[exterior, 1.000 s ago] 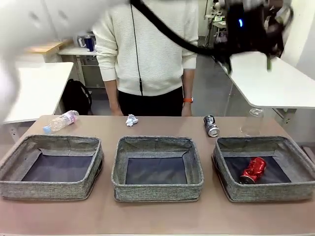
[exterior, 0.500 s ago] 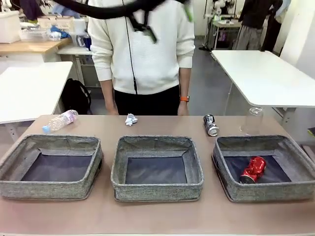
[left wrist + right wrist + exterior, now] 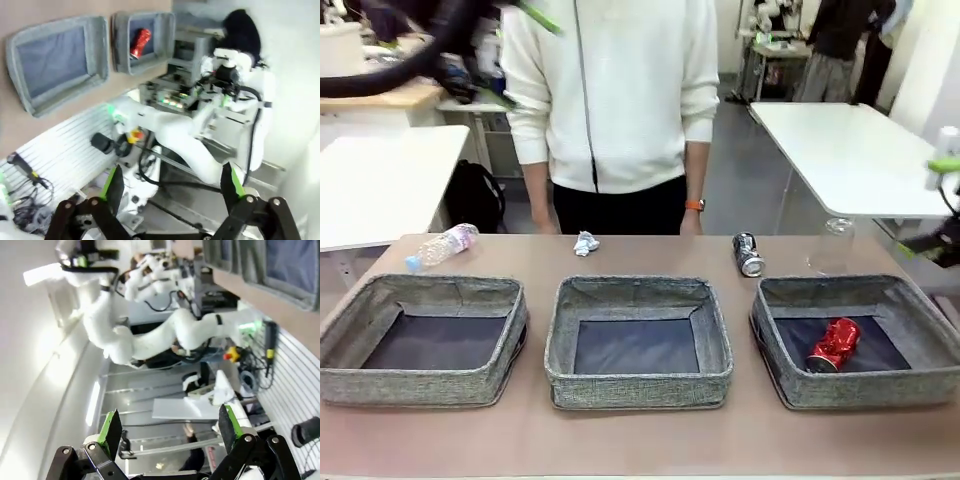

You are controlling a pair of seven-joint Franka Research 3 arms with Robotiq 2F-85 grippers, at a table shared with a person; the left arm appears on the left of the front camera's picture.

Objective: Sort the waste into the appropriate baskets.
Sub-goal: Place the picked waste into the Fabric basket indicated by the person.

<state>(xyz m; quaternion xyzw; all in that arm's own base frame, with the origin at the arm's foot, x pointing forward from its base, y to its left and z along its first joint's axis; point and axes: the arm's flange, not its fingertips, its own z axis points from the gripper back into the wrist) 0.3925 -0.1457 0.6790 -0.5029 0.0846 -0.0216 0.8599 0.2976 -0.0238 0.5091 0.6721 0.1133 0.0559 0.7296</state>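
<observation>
**Student:** Where do the claws stand relative to the waste?

**Tutor:** The left gripper (image 3: 171,182) has its jaws spread wide with nothing between them, and it is aimed back at the robot base (image 3: 165,100). The baskets (image 3: 65,97) lie well beyond its fingertips, with the crushed red can (image 3: 140,42) inside the farther one. The right gripper (image 3: 169,426) is likewise spread and empty. Well apart from either claw and not yet binned are the pink-labelled bottle (image 3: 442,246), paper ball (image 3: 585,243), dark printed can (image 3: 749,255) and clear bottle (image 3: 833,248).

**Student:** What are the likely faults?

**Tutor:** Each claw has a long way to come down. On the way it could clip a soft basket wall, topple the standing clear bottle or set the dark printed can rolling. The person (image 3: 610,100) stands close behind the waste, so a wide swing could reach them. A bottle could also end up in the can basket.

**Student:** Is any print legible?

**Tutor:** None. The bottle's pink label and the printing on the can are both too small to read.
</observation>
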